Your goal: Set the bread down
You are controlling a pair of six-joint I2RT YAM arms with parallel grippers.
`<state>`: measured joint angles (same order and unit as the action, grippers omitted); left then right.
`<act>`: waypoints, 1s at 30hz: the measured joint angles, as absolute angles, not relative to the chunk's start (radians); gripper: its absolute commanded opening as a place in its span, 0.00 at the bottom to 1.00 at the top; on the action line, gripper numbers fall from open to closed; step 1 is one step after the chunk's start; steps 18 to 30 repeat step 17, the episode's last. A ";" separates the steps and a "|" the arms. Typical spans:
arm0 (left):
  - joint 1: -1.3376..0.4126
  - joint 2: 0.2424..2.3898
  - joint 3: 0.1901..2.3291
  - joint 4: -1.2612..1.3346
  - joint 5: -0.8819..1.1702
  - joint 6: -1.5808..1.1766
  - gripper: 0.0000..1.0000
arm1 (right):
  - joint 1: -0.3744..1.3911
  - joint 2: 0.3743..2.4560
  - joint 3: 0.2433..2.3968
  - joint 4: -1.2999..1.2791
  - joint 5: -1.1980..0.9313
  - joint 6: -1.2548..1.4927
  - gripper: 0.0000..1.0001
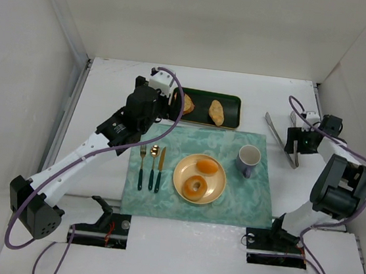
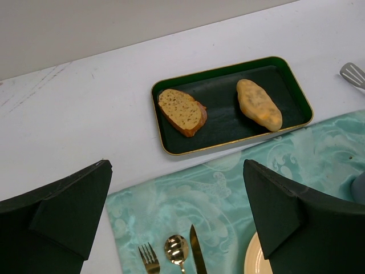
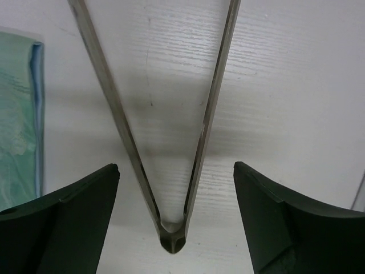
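1. Fingers (image 2: 63,217) of the left gripper (image 2: 177,165) are standing wide apart and gripping nothing. Those of the right gripper (image 3: 175,168) are likewise spread, with neither pad touching anything.
2. Nearest the arm bases, the white table (image 1: 189,257) is carrying a pale green patterned placemat (image 1: 235,202).
3. On the placemat, a cream plate (image 1: 180,176) is holding the bread. The ring-shaped bagel (image 1: 195,185) is lying on the near half and the oval bun (image 1: 207,165) is sitting just behind it on the far half. Whether the two are touching I cannot tell.
4. Left of the plate, a fork (image 1: 141,169), a spoon (image 1: 152,166) and a knife (image 1: 160,169) are lying side by side on the placemat, their dark handles pointing toward the arms.
5. Right of the plate, a greyish-purple mug (image 1: 248,159) is standing upright near the placemat's far right corner.
6. Further right, off the placemat, metal tongs (image 3: 114,103) are lying open on the table. The right gripper is hovering over their hinge end, and the two blades are running out between its fingers.
7. Beyond the placemat's far edge, a dark green tray (image 2: 222,114) with a gold rim is holding a slice of bread and a longer tan roll, well apart: the slice on the left and the roll on the right.
8. Seen from the top camera, the left gripper is hanging at the tray's left end, hiding part of the bread slice.
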<state>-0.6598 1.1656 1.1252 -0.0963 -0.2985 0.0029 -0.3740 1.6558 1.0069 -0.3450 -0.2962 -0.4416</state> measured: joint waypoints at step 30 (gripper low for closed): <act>-0.660 1.166 1.125 -0.096 -0.295 0.002 1.00 | -0.374 0.961 1.053 -0.416 -0.452 -0.306 1.00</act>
